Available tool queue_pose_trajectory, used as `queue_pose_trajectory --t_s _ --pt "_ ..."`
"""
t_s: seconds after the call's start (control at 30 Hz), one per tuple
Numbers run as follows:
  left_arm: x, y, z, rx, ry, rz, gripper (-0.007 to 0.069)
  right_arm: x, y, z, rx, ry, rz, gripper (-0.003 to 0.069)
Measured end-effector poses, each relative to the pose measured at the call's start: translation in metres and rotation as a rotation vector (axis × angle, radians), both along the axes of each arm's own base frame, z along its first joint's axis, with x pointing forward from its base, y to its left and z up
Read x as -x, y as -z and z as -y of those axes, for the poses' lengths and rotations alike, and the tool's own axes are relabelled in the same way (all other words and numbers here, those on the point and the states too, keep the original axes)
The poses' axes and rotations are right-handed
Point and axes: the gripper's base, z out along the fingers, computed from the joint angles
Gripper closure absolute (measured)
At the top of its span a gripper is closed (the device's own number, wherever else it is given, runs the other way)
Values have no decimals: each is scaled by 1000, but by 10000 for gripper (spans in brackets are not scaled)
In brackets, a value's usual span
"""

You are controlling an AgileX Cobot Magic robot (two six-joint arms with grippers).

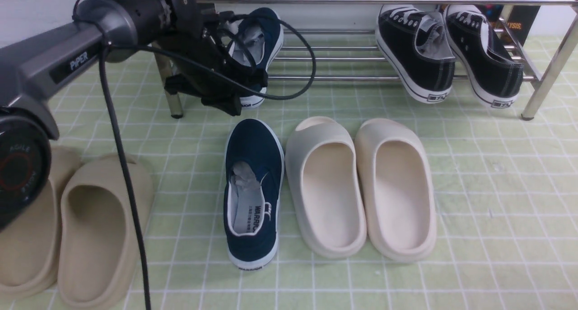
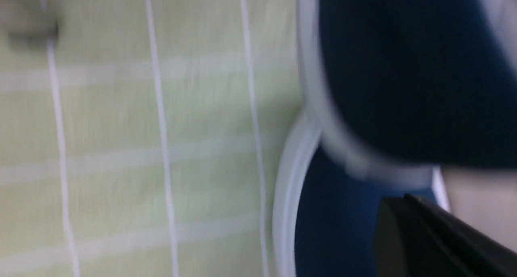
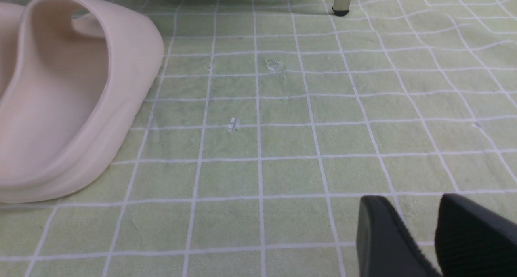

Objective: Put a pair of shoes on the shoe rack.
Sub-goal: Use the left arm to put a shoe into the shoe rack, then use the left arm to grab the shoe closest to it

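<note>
You get bright, even light — soft shadows beneath the shoe rack [image 1: 338, 78], glints on its legs. Your left wrist view is smeared by motion blur; front and right are sharp.

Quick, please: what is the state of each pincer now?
Left pincer: at the navy shoe on the rack; grip cannot be told.
Right pincer: slightly open, empty.

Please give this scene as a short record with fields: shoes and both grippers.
first navy shoe: at shoe rack, left end
second navy shoe: on mat, in front of rack
black sneakers: on rack, right end
cream slides: on mat, right of second navy shoe
left gripper: at first navy shoe, grip unclear
right gripper: open, empty, over mat
</note>
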Motion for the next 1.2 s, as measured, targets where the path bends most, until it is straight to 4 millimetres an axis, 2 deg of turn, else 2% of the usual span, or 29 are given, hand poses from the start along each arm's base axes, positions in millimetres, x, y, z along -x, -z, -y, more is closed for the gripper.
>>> queue_pose_trajectory --t_s 0.3,0.43,0.47,0.57,0.7,0.8,0.83,0.93,1.0,1.07,1.13,1.17,1.2 --pt "-15 -9 2 55 -43 186 638 0 0 0 0 0 0 419" --pt "-8 -8 2 53 -49 107 638 0 0 0 -1 0 0 419" --pt "1 -8 1 38 -40 24 638 0 0 0 -1 0 0 419" --pt "14 -14 -1 13 -15 -81 627 0 0 0 -1 0 0 419" --pt "33 -28 -5 -15 14 -185 543 0 0 0 -1 0 0 419" --pt "52 -37 -5 -43 48 -261 396 0 0 0 -1 0 0 419" --pt "59 -35 -2 -51 61 -279 345 0 0 0 -1 0 0 419" --pt "72 -30 2 -63 81 -314 281 0 0 0 -1 0 0 419" --pt "89 -14 10 -75 89 -358 218 0 0 0 -1 0 0 419" --pt "94 -6 13 -77 83 -370 207 0 0 0 -1 0 0 419" --pt "99 12 15 -81 58 -366 197 0 0 0 -1 0 0 419" --pt "99 14 15 -83 57 -364 197 0 0 0 -1 0 0 419" --pt "101 25 13 -92 32 -357 195 0 0 0 -1 0 0 419"
